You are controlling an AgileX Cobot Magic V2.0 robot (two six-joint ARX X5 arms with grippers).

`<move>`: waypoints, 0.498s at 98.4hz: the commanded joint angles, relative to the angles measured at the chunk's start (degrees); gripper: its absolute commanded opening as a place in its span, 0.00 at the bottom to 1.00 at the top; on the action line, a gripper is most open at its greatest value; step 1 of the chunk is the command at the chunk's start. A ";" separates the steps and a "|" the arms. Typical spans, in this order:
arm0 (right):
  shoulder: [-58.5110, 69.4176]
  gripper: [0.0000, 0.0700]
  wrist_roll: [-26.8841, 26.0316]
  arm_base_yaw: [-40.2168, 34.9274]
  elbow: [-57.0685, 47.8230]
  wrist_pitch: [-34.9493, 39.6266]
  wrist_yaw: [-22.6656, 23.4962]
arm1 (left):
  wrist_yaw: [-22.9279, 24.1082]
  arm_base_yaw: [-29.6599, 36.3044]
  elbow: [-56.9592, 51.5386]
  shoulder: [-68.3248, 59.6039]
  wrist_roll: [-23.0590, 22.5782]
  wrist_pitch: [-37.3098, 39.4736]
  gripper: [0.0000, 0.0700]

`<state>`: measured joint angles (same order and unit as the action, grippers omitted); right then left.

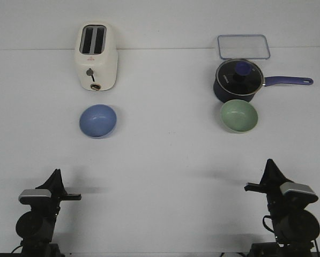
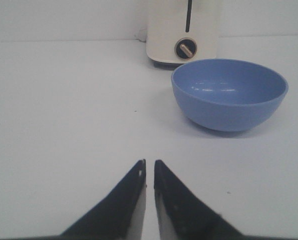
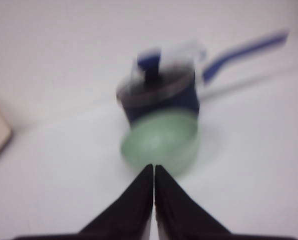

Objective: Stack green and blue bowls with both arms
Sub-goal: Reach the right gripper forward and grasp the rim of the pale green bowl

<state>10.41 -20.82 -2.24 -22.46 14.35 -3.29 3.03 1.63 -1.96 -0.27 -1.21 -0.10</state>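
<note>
On the table sit one blue bowl (image 1: pixel 98 120) and one green bowl (image 1: pixel 238 115), both grippers pinched together, holding nothing

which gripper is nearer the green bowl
Right. The right gripper sits just below the green bowl in the front view; the left gripper is far across the table, nearer the blue bowl.

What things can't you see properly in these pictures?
- Green bowl and pan, right wrist view: blurred, so no detail shows.
- Whether that bowl touches the pan, front view: they overlap, so it can't be told.
- Toaster, left wrist view: its top is cut off by the edge.
- Inside the pan, front view: hidden under its lid.
- Arm bases, front view: cut off at the bottom edge.
</note>
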 commanded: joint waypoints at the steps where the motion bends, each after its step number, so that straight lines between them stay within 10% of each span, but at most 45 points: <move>1: 7.54 0.21 1.51 -0.02 -6.19 2.36 -0.28 | -0.07 -0.07 1.16 0.09 -0.72 0.61 0.02; 14: 21.59 0.67 1.64 0.00 -15.67 5.68 -0.42 | -0.07 -0.07 1.16 0.09 -0.72 0.63 0.02; 49: 59.98 0.67 4.33 3.96 -34.84 6.34 -0.74 | -0.09 -0.07 1.16 0.09 -0.72 0.61 0.02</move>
<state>63.40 -17.50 0.56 -54.46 20.78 -4.45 3.03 1.63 -1.96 -0.27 -1.21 -0.10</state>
